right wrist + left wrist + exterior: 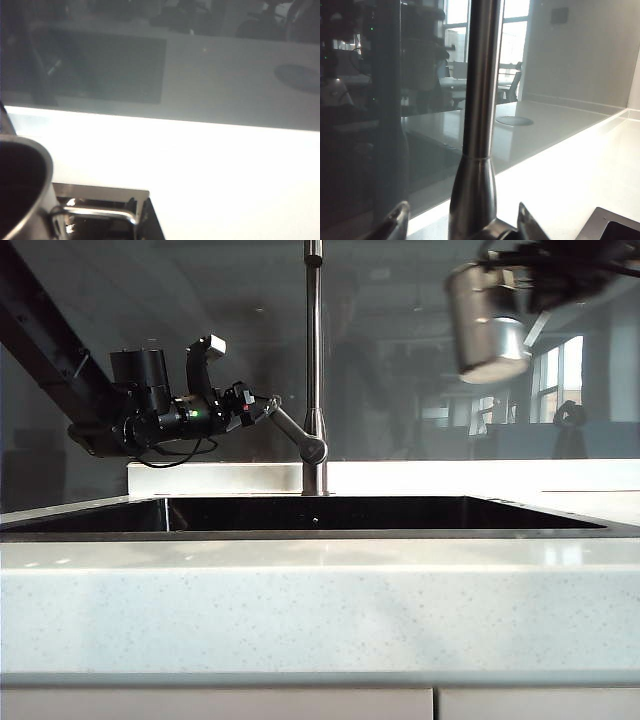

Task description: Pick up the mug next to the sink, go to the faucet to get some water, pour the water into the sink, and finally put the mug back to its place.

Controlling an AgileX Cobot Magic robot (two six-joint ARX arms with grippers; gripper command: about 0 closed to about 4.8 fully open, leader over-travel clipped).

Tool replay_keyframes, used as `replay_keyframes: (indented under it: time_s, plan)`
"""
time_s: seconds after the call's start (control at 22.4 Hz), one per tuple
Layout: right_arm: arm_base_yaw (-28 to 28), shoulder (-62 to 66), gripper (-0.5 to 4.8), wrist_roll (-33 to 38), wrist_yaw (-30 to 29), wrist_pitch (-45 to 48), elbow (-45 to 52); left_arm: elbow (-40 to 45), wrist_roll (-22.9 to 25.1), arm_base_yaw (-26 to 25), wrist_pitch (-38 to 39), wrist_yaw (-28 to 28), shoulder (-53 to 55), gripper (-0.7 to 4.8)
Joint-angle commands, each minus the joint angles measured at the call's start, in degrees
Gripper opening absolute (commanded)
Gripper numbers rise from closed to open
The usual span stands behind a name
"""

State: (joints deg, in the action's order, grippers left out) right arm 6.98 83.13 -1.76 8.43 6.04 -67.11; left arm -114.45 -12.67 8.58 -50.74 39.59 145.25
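The left arm [150, 410] is black w/ a round black can-shaped part on top & a black bracket w/ a light block at its tip. A thin black cable loops under it, & tiny green & red lights glow near the wrist. The left hand [262, 408] has thin dark fingers [395, 220]. The right hand [560, 270] is black too, but blurry.

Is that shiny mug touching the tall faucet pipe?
Apart. In the exterior view the mug, held high in the right hand, has clear background between it and the faucet.
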Motion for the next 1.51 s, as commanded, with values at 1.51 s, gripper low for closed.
replay_keyframes:
  time_s: [1.51]
  plan:
    - [-17.0, 12.5, -0.04, 2.1, -16.3, 60.5, 36.1, -0.2, 0.2, -0.6, 9.1, -2.3, -0.2, 2.68]
